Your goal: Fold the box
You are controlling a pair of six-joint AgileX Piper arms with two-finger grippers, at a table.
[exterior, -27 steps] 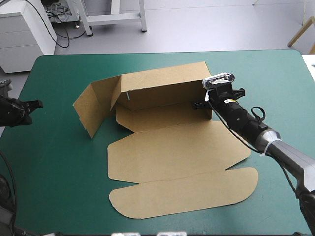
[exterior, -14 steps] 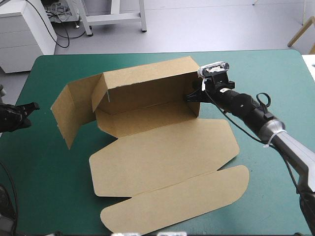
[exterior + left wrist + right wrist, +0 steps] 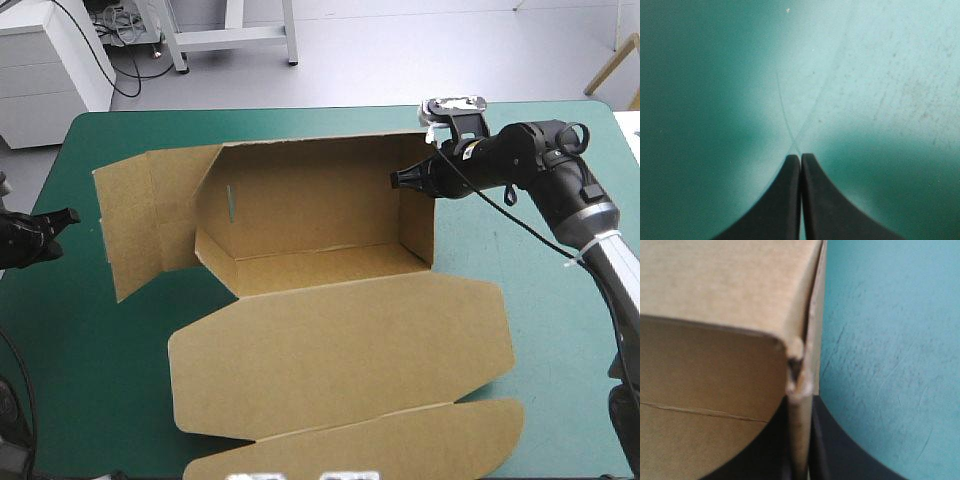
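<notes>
Broadly, the teal-green table cover point(image 3: 570, 340) carries the brown box point(image 3: 330, 330) across its middle, with the back and right walls raised, a left flap splayed outward and the lid panels flat toward the near edge. At the box's far right corner the right gripper point(image 3: 398, 180) is clamped on the right wall's top edge. Near the table's left edge, well apart from the box, the left gripper point(image 3: 70, 215) has its black fingers pressed together over the cover.

The right arm point(image 3: 585, 215) bends in from the right, its right gripper point(image 3: 400, 180) pinched on the box's point(image 3: 320, 200) end wall (board sandwiched between the black fingers point(image 3: 840, 455)). The left gripper point(image 3: 66, 217) hovers well above the table's left edge, fingertips point(image 3: 789, 190) pressed together.
</notes>
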